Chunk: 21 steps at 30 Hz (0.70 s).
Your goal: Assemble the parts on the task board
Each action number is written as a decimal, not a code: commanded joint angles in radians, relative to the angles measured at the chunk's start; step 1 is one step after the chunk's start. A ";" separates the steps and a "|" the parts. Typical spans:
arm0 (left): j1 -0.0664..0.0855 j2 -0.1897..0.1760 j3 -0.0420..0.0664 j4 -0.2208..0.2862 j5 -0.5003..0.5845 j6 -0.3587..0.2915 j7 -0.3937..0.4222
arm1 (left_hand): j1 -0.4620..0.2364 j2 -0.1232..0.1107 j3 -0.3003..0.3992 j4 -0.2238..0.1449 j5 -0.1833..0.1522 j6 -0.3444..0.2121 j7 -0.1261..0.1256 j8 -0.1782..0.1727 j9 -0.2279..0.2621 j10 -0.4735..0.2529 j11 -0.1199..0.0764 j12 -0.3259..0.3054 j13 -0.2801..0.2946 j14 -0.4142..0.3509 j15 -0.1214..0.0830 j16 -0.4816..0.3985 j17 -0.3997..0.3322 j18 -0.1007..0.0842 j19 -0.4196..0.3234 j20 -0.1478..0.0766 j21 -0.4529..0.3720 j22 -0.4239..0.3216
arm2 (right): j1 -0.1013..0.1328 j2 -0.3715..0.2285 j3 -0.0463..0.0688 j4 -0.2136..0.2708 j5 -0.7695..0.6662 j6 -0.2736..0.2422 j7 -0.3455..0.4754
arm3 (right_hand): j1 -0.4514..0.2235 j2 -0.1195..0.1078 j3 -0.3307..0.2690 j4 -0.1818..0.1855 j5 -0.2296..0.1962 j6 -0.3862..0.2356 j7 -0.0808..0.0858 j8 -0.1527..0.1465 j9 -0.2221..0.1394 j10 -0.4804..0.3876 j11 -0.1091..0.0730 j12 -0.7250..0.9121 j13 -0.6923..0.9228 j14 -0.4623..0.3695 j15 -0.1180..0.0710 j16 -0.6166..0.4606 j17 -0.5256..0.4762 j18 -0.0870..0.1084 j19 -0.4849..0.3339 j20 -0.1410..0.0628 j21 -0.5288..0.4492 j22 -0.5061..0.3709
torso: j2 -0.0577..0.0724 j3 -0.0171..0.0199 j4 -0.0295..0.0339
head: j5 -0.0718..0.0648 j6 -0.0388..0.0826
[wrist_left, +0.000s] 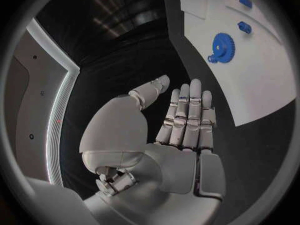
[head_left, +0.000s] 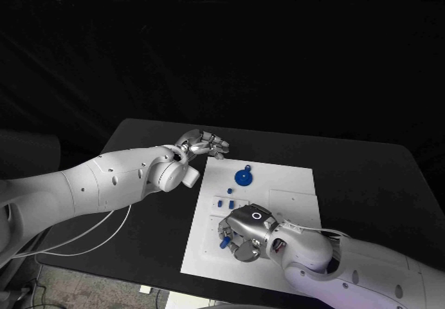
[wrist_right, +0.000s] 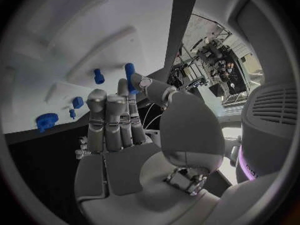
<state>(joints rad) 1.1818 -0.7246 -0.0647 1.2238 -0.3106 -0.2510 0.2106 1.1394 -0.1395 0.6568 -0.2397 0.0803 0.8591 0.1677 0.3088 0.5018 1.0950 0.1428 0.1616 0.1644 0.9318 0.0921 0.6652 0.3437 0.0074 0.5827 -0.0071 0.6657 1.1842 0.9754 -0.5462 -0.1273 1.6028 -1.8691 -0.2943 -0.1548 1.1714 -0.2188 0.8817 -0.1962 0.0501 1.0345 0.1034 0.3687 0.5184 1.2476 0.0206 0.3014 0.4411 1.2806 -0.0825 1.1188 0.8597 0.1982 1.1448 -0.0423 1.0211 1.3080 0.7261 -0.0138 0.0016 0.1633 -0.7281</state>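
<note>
Head view, for your reference: the white task board point(head_left: 278, 193) lies in the middle of the black table point(head_left: 371, 174), and the blue parts sit on it. You see a blue gear point(head_left: 243, 177) on the board's far half, a little beyond the rest. Nearer the middle, just beside the board's left edge, stand two small blue pegs point(head_left: 226, 204), with a tinier blue piece point(head_left: 229, 190) a little beyond them. Your right hand point(head_left: 243, 233) hangs over the board's near half and pinches a blue pin point(head_left: 224, 241) between thumb and a finger; in the right wrist view the pin point(wrist_right: 130, 76) stands up at the fingertips point(wrist_right: 123, 87), held against the thumb, while the other fingers lie straight and side by side. The same view shows the gear point(wrist_right: 45, 121) and the pegs point(wrist_right: 99, 76) on the board beyond the hand. Your left hand point(head_left: 204, 144) hovers off the board, above the table near the board's far left corner; the left wrist view shows its fingers point(wrist_left: 187, 115) extended and relaxed, grasping nothing, with the gear point(wrist_left: 221, 47) on the board point(wrist_left: 262, 80) beyond them.
</note>
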 commanded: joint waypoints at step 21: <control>0.001 0.003 0.001 0.001 0.004 0.017 0.005 | 0.002 0.002 -0.007 0.000 -0.004 -0.009 0.000 0.006 -0.002 -0.005 0.001 -0.005 -0.002 0.006 -0.002 -0.005 0.003 0.002 0.007 -0.002 -0.007 0.001 | -0.001 0.014 -0.008 -0.003 -0.053 0.063 -0.024 | -0.007 0.001 0.007 -0.005 -0.001 0.012 -0.002 0.004 0.021 0.010 -0.003 0.009 0.005 -0.001 -0.010 -0.003 -0.001 0.064 0.003 -0.004 0.007 0.020 | 0.000 -0.0006 0.0004 | -0.002 -0.002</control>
<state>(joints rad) 1.1818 -0.7241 -0.0647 1.2236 -0.3106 -0.2485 0.2099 1.1393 -0.1395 0.6568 -0.2397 0.0803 0.8591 0.1676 0.3088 0.5009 1.0950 0.1428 0.1616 0.1636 0.9319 0.0921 0.6653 0.3459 0.0075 0.5827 -0.0071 0.6617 1.1840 0.9753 -0.5343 -0.1334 1.6004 -1.9096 -0.2743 -0.1848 1.1689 -0.2215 0.8831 -0.2003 0.0501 1.0384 0.1008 0.3658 0.5373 1.2526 0.0193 0.3060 0.4480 1.2808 -0.0828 1.1185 0.8598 0.1985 1.1435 -0.0404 1.0211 1.3078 0.7259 -0.0141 0.0014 0.1619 -0.7287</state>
